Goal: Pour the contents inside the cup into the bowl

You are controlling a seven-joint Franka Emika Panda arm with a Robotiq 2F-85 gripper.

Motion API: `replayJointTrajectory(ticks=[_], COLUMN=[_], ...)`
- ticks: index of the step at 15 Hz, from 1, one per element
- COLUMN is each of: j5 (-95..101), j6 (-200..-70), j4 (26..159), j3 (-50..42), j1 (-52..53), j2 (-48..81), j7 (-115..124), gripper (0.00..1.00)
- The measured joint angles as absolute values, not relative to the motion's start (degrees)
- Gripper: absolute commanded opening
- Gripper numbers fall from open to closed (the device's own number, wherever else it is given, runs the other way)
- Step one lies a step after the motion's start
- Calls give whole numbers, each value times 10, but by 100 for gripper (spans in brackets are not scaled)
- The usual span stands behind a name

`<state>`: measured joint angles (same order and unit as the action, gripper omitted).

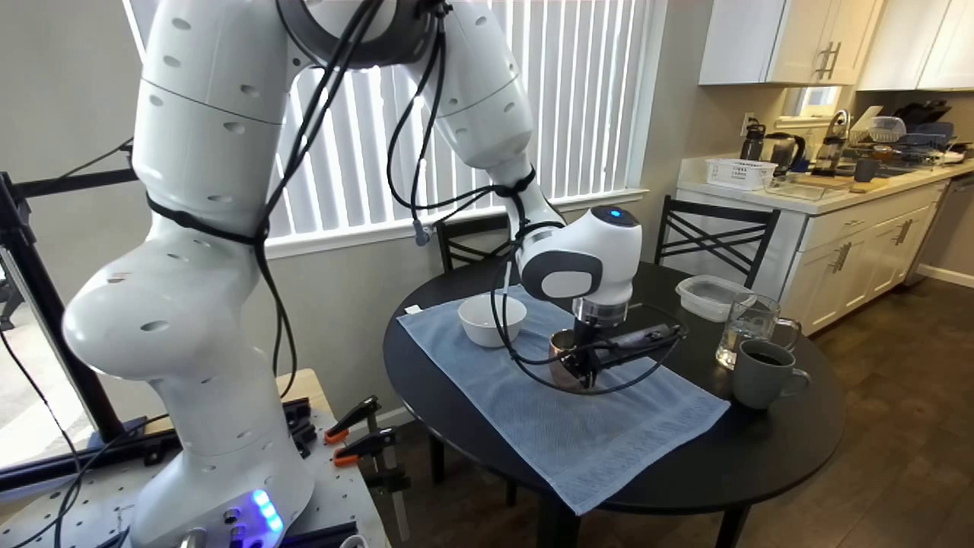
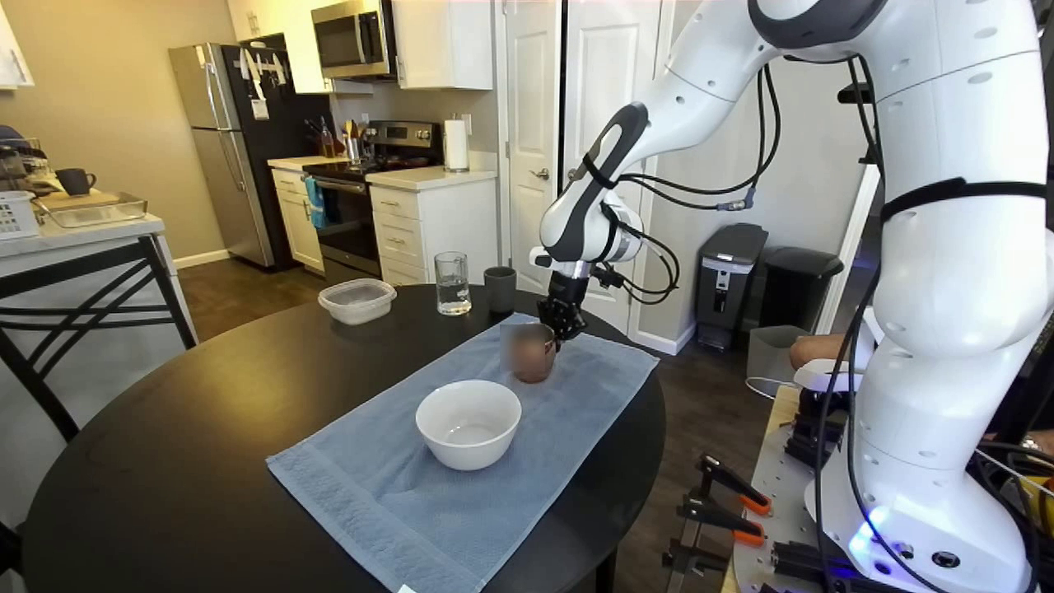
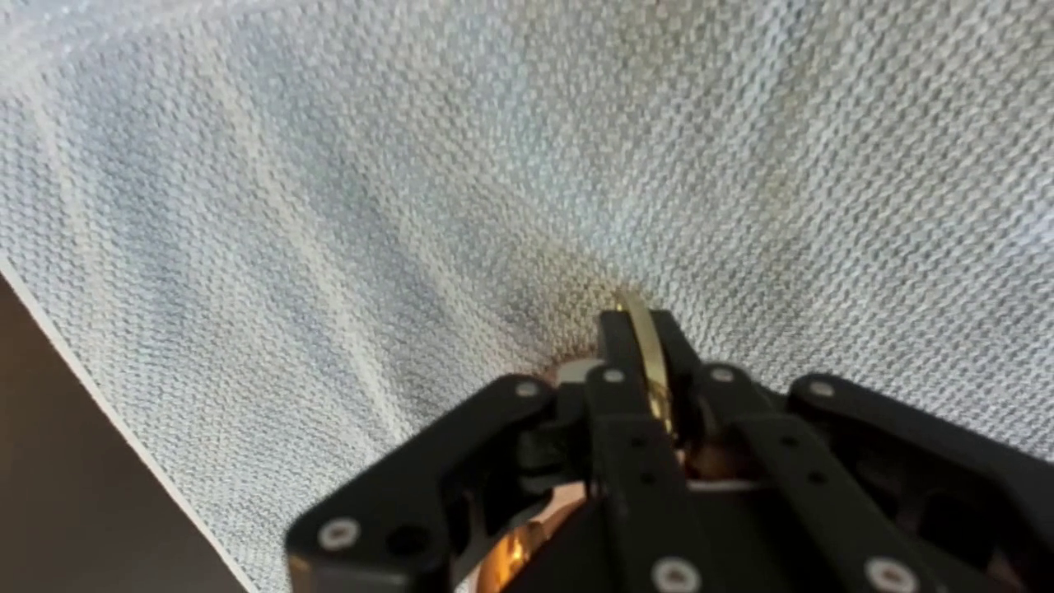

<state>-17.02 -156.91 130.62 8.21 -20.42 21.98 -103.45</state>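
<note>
The black hand [image 3: 645,329] pinches the thin brass-coloured handle [image 3: 650,356] of the shiny copper-brown metal cup [image 2: 537,360], on blue cloth [image 2: 568,412] between hand and round white bowl [image 2: 468,450] (likely a pour away from the handle).

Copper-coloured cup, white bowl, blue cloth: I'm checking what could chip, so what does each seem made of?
Cup: likely metal, polished and coppery; the wrist view shows bright, mirror-like glints.
Bowl: perhaps glazed ceramic or opaque glass; smooth, white and faintly glossy inside, which leaves it open.
Cloth: probably woven textile, matt; the wrist view shows its pebbly weave and soft creases.
</note>
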Motion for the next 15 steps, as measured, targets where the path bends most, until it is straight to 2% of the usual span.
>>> replayJointTrajectory(ticks=[7, 15], j5=[-170, -146], j6=[-1558, -1414], j4=[1313, 1291], j3=[78, 34], j1=[-204, -176], j2=[211, 132], j7=[-1034, -1020], gripper=[5, 5])
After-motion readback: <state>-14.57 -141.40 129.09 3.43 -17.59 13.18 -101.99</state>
